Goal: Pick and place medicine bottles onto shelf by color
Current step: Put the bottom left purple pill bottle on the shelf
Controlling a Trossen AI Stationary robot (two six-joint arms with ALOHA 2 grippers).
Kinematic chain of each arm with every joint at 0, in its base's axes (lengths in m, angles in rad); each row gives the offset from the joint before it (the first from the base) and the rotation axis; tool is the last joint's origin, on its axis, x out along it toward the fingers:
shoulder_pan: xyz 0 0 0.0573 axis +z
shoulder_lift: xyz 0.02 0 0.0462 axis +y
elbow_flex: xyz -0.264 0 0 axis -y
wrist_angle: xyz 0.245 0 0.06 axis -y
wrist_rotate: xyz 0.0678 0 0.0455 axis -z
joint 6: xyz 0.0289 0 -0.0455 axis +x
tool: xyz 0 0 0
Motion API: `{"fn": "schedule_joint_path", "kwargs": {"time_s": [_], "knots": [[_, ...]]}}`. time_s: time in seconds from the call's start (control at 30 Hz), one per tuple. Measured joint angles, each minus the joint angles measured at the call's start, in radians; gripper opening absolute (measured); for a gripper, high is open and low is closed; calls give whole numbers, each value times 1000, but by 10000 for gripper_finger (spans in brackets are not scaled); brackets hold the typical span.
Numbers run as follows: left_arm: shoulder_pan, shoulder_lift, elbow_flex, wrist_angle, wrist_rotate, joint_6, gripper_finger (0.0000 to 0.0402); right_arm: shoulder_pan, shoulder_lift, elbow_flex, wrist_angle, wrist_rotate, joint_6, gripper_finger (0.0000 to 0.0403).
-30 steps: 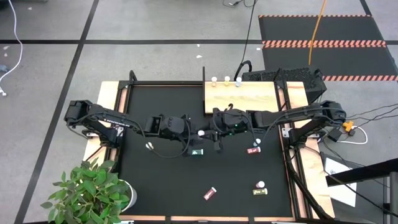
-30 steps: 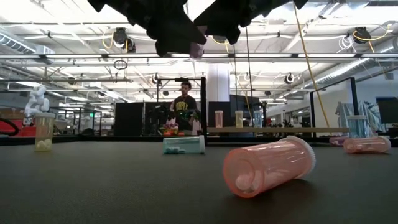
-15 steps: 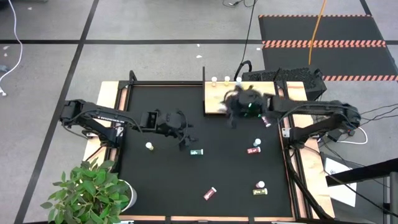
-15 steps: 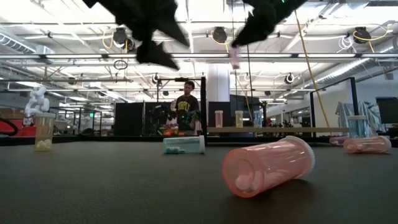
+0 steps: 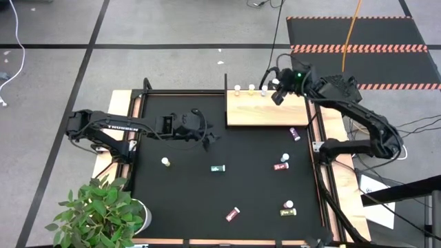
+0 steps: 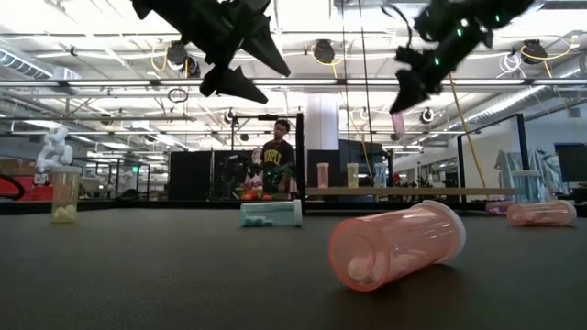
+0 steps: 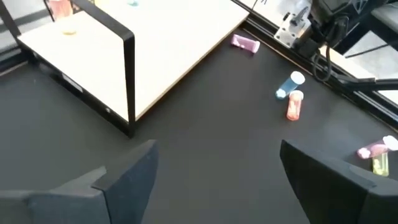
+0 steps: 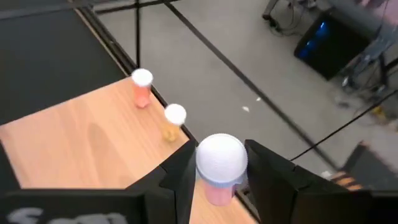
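Holding a pink bottle (image 8: 219, 168) with a white cap tight between its fingers, the right gripper (image 5: 280, 90) hangs over the back of the wooden shelf (image 5: 265, 110) near two standing bottles (image 8: 142, 87), while the left gripper (image 5: 207, 138) stays wide open, maybe empty, over the black mat (image 5: 179, 200).

A black mat (image 5: 207, 193) in a wooden frame (image 5: 118, 124) covers the table. A light wooden shelf (image 5: 265, 110) lies at its far edge, with small white-capped bottles (image 5: 251, 88) standing along its back. Scattered on the mat lie a teal bottle (image 5: 218, 168), a red bottle (image 5: 233, 214), a yellow-green bottle (image 5: 288, 209), a pink bottle (image 5: 294, 133) and an upright bottle (image 5: 165, 162).
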Motion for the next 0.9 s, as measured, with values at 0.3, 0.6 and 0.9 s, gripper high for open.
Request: {"fn": "schedule_joint_path", "kwargs": {"time_s": [0.3,0.6,0.9], "knots": [[-2,0,0,-11,10,-7,292,-144,15,-265,354,-121,42,125],[15,0,0,-10,6,-2,262,-197,170,-319,544,-165,58,125],[14,0,-1,-10,10,-2,246,-227,246,-319,578,-164,48,125]]}}
